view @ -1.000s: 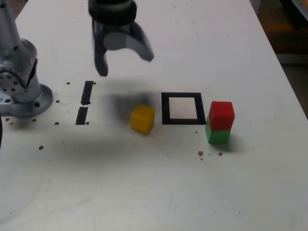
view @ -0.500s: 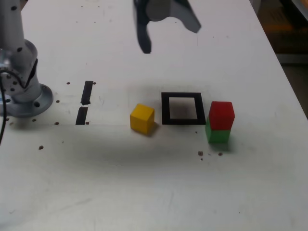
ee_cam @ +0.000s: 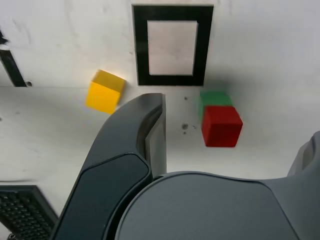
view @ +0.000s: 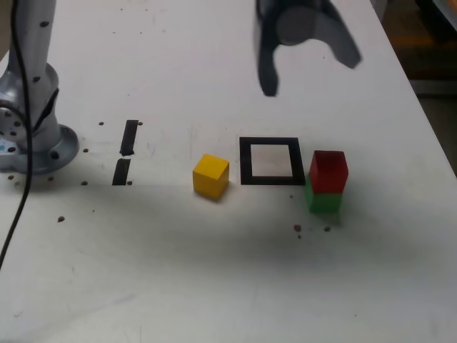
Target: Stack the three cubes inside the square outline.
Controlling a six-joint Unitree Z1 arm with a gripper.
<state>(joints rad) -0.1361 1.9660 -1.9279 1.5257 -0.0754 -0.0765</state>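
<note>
The black tape square outline [view: 270, 161] lies flat on the white worktop [view: 214, 271], its sides square to the edges. The small yellow cube [view: 211, 176] sits at its nine o'clock, turned slightly; the red cube [view: 328, 171] tops the green cube [view: 325, 199] at four o'clock. The grey gripper [view: 308, 70], fingers spread wide and empty, has moved from the outline's ten o'clock to its twelve.

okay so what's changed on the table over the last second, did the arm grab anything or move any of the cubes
Only the end effector moved: open and empty, it swept high above the table toward the exterior view's right, now behind the square outline. Nothing was grabbed. The yellow cube stayed put, as did the red cube on the green cube.
</note>
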